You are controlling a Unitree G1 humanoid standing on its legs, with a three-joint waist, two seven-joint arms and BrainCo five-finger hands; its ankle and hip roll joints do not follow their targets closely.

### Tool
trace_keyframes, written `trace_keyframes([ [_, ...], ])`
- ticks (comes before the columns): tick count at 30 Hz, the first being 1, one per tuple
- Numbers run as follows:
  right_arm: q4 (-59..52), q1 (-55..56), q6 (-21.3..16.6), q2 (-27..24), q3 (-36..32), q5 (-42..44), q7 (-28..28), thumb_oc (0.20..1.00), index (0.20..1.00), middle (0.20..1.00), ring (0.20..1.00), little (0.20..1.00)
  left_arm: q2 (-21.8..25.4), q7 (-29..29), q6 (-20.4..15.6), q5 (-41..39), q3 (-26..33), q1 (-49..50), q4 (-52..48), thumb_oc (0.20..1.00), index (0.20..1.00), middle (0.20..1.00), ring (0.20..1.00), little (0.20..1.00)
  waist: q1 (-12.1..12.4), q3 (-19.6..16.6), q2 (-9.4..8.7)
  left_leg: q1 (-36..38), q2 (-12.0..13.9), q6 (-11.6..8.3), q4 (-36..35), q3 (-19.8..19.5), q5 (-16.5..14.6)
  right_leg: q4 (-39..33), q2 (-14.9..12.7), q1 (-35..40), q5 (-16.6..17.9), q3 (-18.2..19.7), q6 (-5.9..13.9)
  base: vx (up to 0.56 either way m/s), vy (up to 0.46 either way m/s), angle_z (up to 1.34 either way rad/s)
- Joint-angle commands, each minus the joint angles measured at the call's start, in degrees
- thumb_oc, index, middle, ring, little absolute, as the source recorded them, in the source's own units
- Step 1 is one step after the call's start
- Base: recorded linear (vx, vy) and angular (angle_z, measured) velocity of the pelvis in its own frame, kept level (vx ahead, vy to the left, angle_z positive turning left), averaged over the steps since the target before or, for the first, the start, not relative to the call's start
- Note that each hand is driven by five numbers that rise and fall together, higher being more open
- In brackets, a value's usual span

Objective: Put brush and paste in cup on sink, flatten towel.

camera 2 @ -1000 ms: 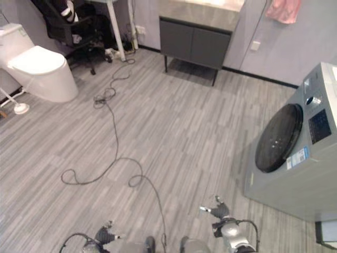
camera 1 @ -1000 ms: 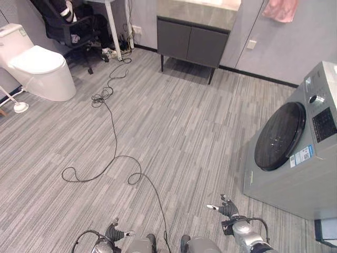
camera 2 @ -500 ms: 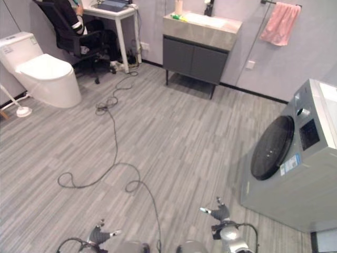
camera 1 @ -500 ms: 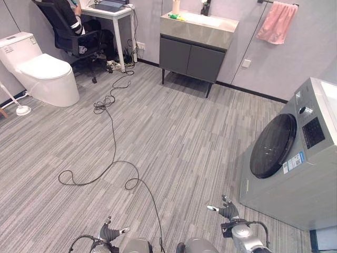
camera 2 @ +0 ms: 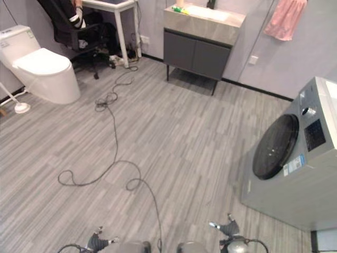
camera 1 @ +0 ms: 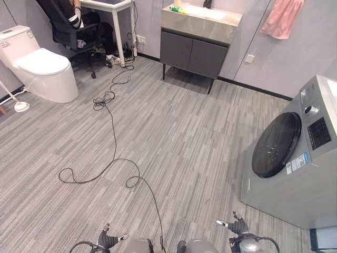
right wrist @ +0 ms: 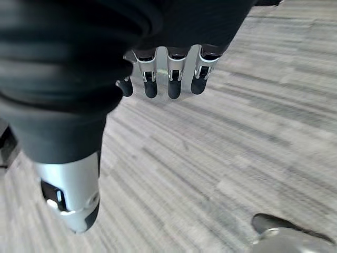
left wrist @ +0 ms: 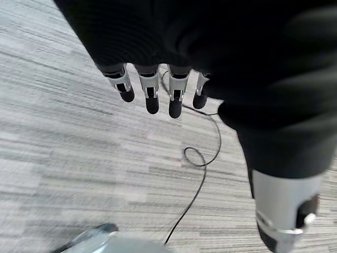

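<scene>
Both hands hanging low at bottom of frame, left hand [camera 1: 108,241] and right hand [camera 1: 238,227], fingers relaxed, holding nothing. Sink [camera 1: 202,15] standing far off at top centre, green item [camera 1: 176,9] lying on it; pink towel [camera 1: 282,20] hanging upper right.

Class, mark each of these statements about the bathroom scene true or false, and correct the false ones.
1. The pink towel hangs on the wall right of the sink. True.
2. The left hand holds a brush. False: its fingers hang relaxed over bare floor.
3. The washer door is open. False: it is closed.
4. The right hand holds nothing. True.
5. The toilet lid is down. True.
</scene>
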Motion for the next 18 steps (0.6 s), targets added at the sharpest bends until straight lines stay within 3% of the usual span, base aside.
trace_keyframes([
  [1, -1.20, -2.06, -1.16, -2.67, 1.49, -3.60, -0.81, 1.000, 1.000, 1.000, 1.000, 1.000, 2.84, 0.24, -2.54, 4.23, -1.56, 0.36, -3.11, 1.000, 1.000, 1.000, 1.000, 1.000, 0.83, 0.26, -0.05, 1.33, -1.32, -0.23, 1.19, 1.60, -1.83, -6.22, -3.89, 1.58, 7.01, 4.47, 5.04, 0.08, 0.242, 0.03],
  [5, -2.60, -2.91, -0.95, -2.90, 1.10, -2.68, -0.60, 1.000, 1.000, 1.000, 1.000, 1.000, 4.72, -1.60, -2.94, 2.70, -1.89, 0.42, -5.02, 1.000, 1.000, 1.000, 1.000, 1.000, 0.15, 2.44, -0.12, 2.95, -2.60, 1.74, -1.31, 2.61, -1.15, 4.03, -5.49, -4.63, 14.64, 5.06, 5.13, 0.03, 0.212, -0.03],
  [6, -3.96, -3.41, -1.03, -3.02, 0.93, -2.00, -0.26, 1.000, 1.000, 1.000, 1.000, 1.000, 5.24, -2.67, -2.90, 3.42, -3.02, 0.43, -5.86, 1.000, 1.000, 1.000, 1.000, 1.000, -0.23, 3.22, 0.15, 3.94, -2.26, 1.80, -1.94, 3.60, -1.49, 5.68, -5.11, -8.02, 13.53, 3.17, 5.62, 0.13, 0.215, -0.17],
  [7, -4.19, -3.54, -1.32, -3.23, 1.08, -1.72, 0.05, 1.000, 1.000, 1.000, 1.000, 1.000, 5.64, -3.32, -2.97, 4.72, -4.45, -0.05, -5.82, 1.000, 1.000, 1.000, 1.000, 1.000, -1.05, 3.45, -0.11, 4.96, -2.92, 1.66, -2.55, 3.06, -1.79, 3.85, -1.95, -9.62, 12.11, 4.05, 5.46, 0.20, 0.183, -0.23],
  [8, -4.49, -3.92, -1.31, -3.50, 1.08, -1.72, -0.06, 1.000, 1.000, 1.000, 1.000, 1.000, 6.07, -3.44, -3.10, 5.49, -4.71, -0.30, -5.89, 1.000, 1.000, 1.000, 1.000, 1.000, -1.15, 3.59, -0.37, 5.39, -3.67, 1.81, -3.04, 3.00, -2.31, 1.58, -2.18, -10.99, 12.79, 3.64, 5.90, 0.29, 0.082, -0.36],
  [9, -4.63, -5.57, -1.35, -3.86, 1.73, -1.63, -0.46, 1.000, 1.000, 1.000, 1.000, 1.000, 5.93, -3.09, -2.70, 7.08, -5.08, -1.61, -4.93, 1.000, 1.000, 1.000, 1.000, 1.000, -2.01, 4.14, -1.00, 6.71, -4.79, 1.68, -4.07, 3.20, -3.64, -7.48, -4.21, -13.82, 16.08, 2.07, 6.47, 0.22, 0.050, -0.22],
  [10, -4.58, -5.65, -1.36, -3.91, 1.74, -1.62, -0.46, 1.000, 1.000, 1.000, 1.000, 1.000, 5.83, -3.05, -2.72, 7.12, -5.06, -1.69, -4.85, 1.000, 1.000, 1.000, 1.000, 1.000, -2.11, 4.29, -0.62, 6.87, -4.47, 1.64, -3.95, 3.02, -3.90, -7.93, -3.94, -13.34, 16.21, 1.76, 6.46, 0.29, 0.005, -0.13],
  [11, -4.78, -6.45, -1.35, -4.16, 2.25, -1.80, -0.55, 1.000, 1.000, 1.000, 1.000, 1.000, 5.81, -2.79, -2.31, 8.25, -5.93, -3.13, -4.03, 1.000, 1.000, 1.000, 1.000, 1.000, -2.98, 4.75, -0.62, 7.93, -5.00, 1.28, -4.25, 2.02, -4.69, -12.70, -3.80, -14.32, 17.83, 3.07, 7.26, 0.13, -0.010, 0.08],
  [12, -4.78, -6.45, -1.35, -4.16, 2.25, -1.80, -0.55, 1.000, 1.000, 1.000, 1.000, 1.000, 5.81, -2.79, -2.31, 8.25, -5.93, -3.13, -4.03, 1.000, 1.000, 1.000, 1.000, 1.000, -2.98, 4.77, -0.61, 7.95, -4.99, 1.28, -4.25, 2.02, -4.69, -12.71, -3.79, -14.29, 17.83, 3.06, 7.26, 0.33, -0.059, 0.14],
  [13, -5.37, -6.87, -1.07, -4.24, 2.53, -2.73, -1.42, 1.000, 1.000, 1.000, 1.000, 1.000, 6.20, -2.54, -2.46, 9.23, -6.20, -4.12, -3.61, 1.000, 1.000, 1.000, 1.000, 1.000, -3.93, 5.33, -0.89, 9.30, -5.19, 0.68, -4.53, 1.35, -5.51, -18.05, -4.61, -15.66, 20.05, 5.42, 8.34, 0.32, -0.079, 0.23],
  [14, -6.25, -6.89, -1.00, -4.38, 2.42, -3.39, -1.90, 1.000, 1.000, 1.000, 1.000, 1.000, 6.18, -2.30, -2.41, 9.45, -6.35, -4.69, -3.42, 1.000, 1.000, 1.000, 1.000, 1.000, -4.27, 5.72, -0.69, 10.24, -4.72, 0.09, -4.82, 0.85, -5.92, -20.30, -5.35, -16.48, 21.21, 5.20, 8.61, 0.47, -0.123, 0.23],
  [17, -6.59, -7.41, -0.41, -4.21, 2.17, -4.08, -2.08, 1.000, 1.000, 1.000, 1.000, 1.000, 5.57, -2.30, -2.09, 9.24, -6.83, -6.08, -1.78, 1.000, 1.000, 1.000, 1.000, 1.000, -4.94, 5.95, -0.34, 15.24, -3.15, -1.26, -8.13, 0.03, -6.30, -22.87, -5.85, -17.65, 23.30, -1.69, 9.07, 0.33, -0.087, 0.29],
  [18, -6.59, -7.41, -0.41, -4.22, 2.17, -4.08, -2.08, 1.000, 1.000, 1.000, 1.000, 1.000, 5.56, -2.30, -2.10, 9.24, -6.83, -6.08, -1.77, 1.000, 1.000, 1.000, 1.000, 1.000, -4.95, 5.99, -0.32, 15.30, -3.13, -1.26, -8.16, 0.01, -6.29, -22.89, -5.84, -17.58, 23.29, -1.71, 9.06, 0.64, -0.195, 0.28],
])
